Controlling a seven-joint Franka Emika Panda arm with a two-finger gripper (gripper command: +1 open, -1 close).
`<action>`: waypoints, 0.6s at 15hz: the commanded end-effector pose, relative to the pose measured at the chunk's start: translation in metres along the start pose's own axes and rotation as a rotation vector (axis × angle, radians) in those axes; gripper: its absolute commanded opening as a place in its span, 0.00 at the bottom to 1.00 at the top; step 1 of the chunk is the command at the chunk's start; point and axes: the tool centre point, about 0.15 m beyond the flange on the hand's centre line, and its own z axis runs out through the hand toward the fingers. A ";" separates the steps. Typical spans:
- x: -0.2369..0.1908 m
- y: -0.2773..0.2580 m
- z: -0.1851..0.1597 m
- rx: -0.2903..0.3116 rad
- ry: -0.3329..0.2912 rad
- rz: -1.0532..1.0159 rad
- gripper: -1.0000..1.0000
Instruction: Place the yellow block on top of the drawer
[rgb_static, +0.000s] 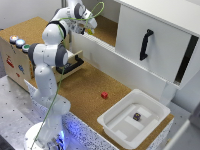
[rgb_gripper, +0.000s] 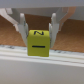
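"Yellow block (rgb_gripper: 38, 42) sat right in front of my wrist camera. Where was it?"

"It was up in the air, squeezed between the fingers (rgb_gripper: 20, 25) of my pincer (rgb_static: 90, 28), at the far side near the big white cabinet (rgb_static: 150, 40)."

"Which step was that?"

"I think I was carrying it. Next I had to swing left to the drawer (rgb_static: 70, 61) and set it down softly on the cork top (rgb_static: 27, 30), beside the round buttons (rgb_static: 19, 42)."

"And the brown table (rgb_static: 90, 90)?"

"It held a red cube (rgb_static: 104, 95) and a white tray (rgb_static: 107, 121)."

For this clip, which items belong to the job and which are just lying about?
Job: yellow block, held in the pincer; drawer, pulled open under the cork top.

Lying about: red cube; dark purple cube in the white tray; white cabinet; coloured buttons.
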 end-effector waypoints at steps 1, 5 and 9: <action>-0.051 -0.042 -0.009 0.236 0.065 -0.284 0.00; -0.078 -0.093 -0.035 0.329 0.067 -0.504 0.00; -0.098 -0.148 -0.054 0.411 0.036 -0.686 0.00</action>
